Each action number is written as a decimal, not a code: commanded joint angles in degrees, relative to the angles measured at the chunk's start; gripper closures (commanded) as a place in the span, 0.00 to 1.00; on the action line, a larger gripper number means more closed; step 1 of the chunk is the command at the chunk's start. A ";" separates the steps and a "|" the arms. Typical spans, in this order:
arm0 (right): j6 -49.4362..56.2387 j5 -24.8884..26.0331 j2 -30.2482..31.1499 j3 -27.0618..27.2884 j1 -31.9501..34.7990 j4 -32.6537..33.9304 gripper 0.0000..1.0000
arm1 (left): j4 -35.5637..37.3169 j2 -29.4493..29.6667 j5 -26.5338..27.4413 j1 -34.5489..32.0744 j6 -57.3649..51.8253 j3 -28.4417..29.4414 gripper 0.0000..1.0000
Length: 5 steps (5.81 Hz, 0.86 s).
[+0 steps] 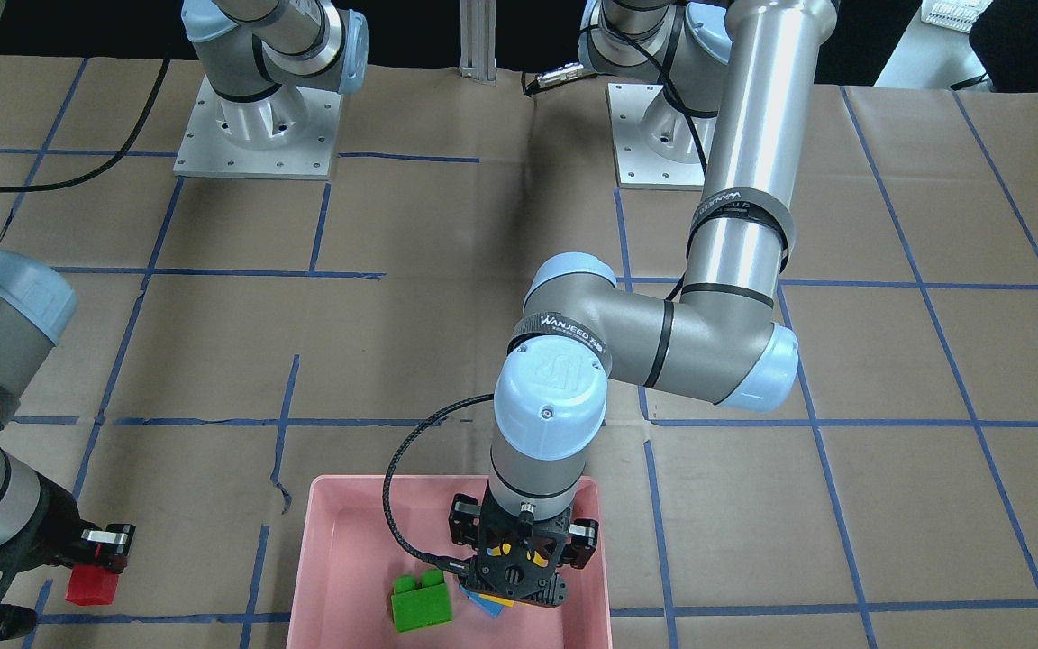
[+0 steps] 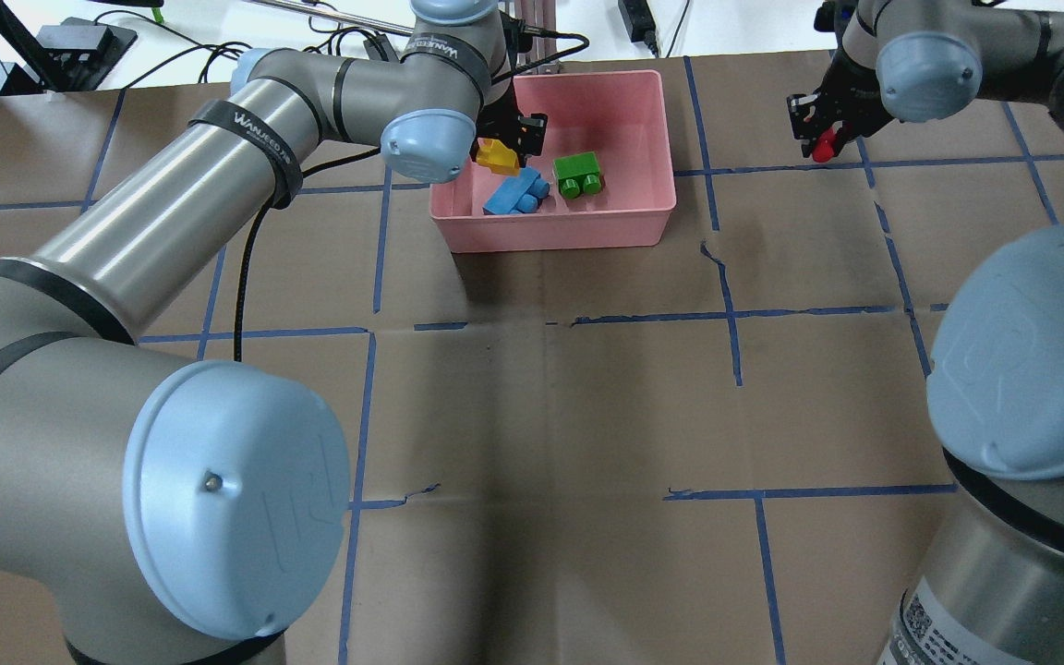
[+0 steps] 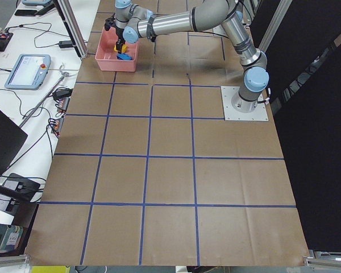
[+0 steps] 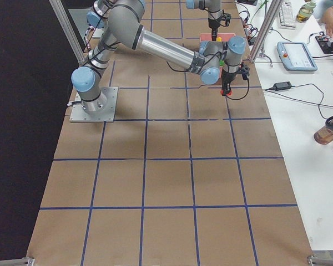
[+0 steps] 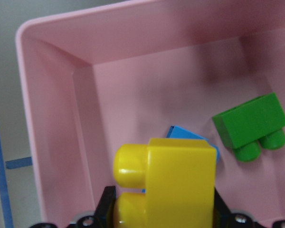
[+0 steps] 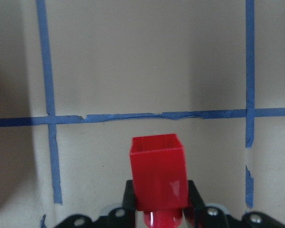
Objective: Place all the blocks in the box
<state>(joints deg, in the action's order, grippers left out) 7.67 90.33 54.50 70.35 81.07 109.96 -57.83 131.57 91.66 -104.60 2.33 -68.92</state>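
Observation:
The pink box stands at the far middle of the table. A green brick and a light-blue brick lie inside it; both also show in the left wrist view, green and blue. My left gripper is opening to let go of the yellow brick above the box's left part, over the blue brick. My right gripper is shut on the small red brick and holds it well above the bare table, well to the right of the box.
Brown paper with a blue tape grid covers the table, with small tears. The two arm bases stand on the robot's side. A black cable loops off the left wrist over the box.

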 commanded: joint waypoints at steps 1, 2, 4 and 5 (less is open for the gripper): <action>-2.55 0.29 0.43 -9.31 3.03 -10.85 0.75 | -9.68 -4.79 0.54 0.09 0.04 -1.04 0.01; -6.31 0.46 0.34 -11.96 5.22 -13.08 0.75 | -16.54 -9.62 2.89 2.01 -0.31 -3.39 0.01; -20.86 -0.15 -0.97 -12.25 13.98 -11.62 0.75 | -21.84 -22.95 3.35 5.01 -0.75 -10.42 0.01; -28.16 -0.24 -4.20 -12.25 18.64 -6.56 0.74 | -25.01 -29.20 2.92 8.07 -0.93 -11.58 0.01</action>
<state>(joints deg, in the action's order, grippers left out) -13.62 90.19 52.72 58.16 95.38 99.82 -79.72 108.45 94.78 -98.96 1.53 -78.89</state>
